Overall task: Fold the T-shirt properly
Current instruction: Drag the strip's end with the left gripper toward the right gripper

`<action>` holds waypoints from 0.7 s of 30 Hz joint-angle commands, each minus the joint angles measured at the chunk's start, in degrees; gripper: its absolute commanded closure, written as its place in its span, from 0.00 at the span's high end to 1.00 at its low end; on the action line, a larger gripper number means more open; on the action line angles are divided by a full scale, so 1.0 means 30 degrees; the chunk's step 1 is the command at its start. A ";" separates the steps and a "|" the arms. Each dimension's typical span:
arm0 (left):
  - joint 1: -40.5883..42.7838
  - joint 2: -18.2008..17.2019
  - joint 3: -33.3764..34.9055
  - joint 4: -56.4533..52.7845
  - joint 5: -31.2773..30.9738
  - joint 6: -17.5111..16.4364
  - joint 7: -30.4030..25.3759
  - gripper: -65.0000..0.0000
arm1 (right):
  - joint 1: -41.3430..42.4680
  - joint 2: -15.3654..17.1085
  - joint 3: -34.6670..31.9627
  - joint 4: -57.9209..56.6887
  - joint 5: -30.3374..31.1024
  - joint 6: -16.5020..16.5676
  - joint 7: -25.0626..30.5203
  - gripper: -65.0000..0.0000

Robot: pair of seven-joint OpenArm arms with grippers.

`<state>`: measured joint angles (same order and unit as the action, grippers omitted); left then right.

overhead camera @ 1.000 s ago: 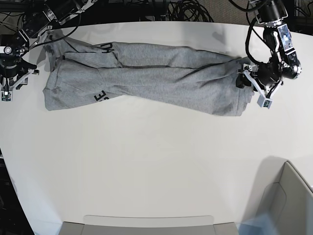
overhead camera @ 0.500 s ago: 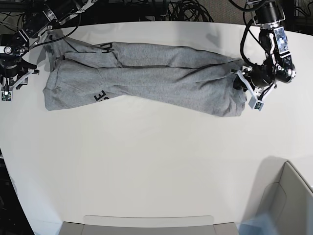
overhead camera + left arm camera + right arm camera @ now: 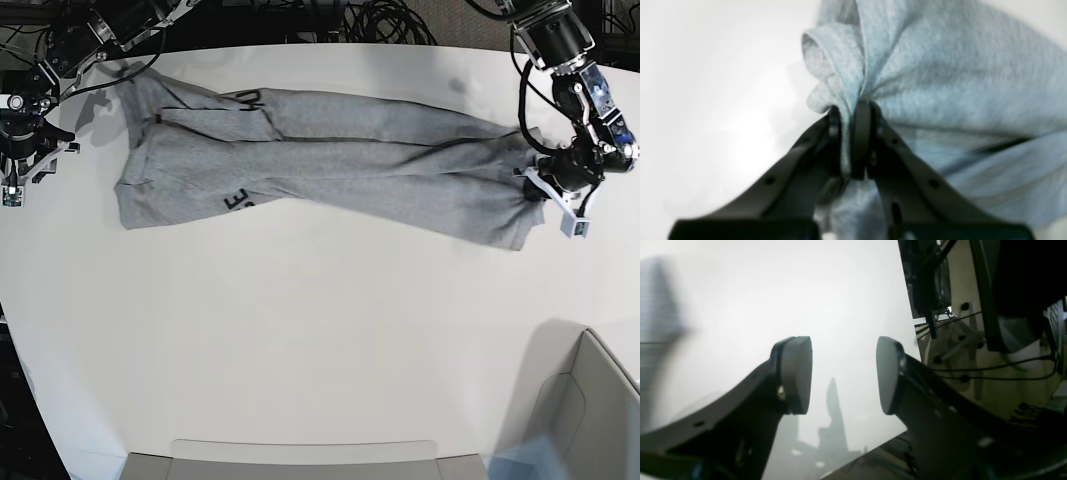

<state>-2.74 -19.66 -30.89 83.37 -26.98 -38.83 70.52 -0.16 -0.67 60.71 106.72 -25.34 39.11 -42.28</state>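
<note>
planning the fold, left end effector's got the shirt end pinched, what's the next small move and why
Probably lift that end a little and start carrying it over toward the far end. The left end effector is shut on a bunched fold of the shirt, which lies as a long band on the table. The right end effector is open and off the cloth, so it cannot help yet.
</note>
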 commanded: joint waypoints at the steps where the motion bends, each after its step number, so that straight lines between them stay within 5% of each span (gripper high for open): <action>1: -0.0419 -0.0289 -0.0383 0.0385 -0.0339 -0.0053 -0.0225 0.00 | 0.0216 0.0237 0.0028 0.0281 0.0199 0.0296 0.0307 0.47; 9: -0.0243 -0.0670 -0.0705 0.4224 -0.0427 -0.0112 0.1592 0.00 | 0.0216 0.0237 0.0028 0.0281 0.0199 0.0296 0.0307 0.47; 12: 0.0167 0.0297 -0.0617 0.6890 -0.0369 -0.0083 0.3057 0.00 | 0.0216 0.0237 0.0028 0.0281 0.0199 0.0296 0.0307 0.47; 21: 0.1574 0.3198 0.1756 1.0407 -0.0339 0.0474 0.3160 0.00 | 0.0216 -0.0144 -0.0119 0.0281 0.0199 0.0296 0.0307 0.47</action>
<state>2.48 -9.80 -25.67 113.58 -27.59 -37.10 80.07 -0.14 -2.04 60.42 106.56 -25.28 39.11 -42.33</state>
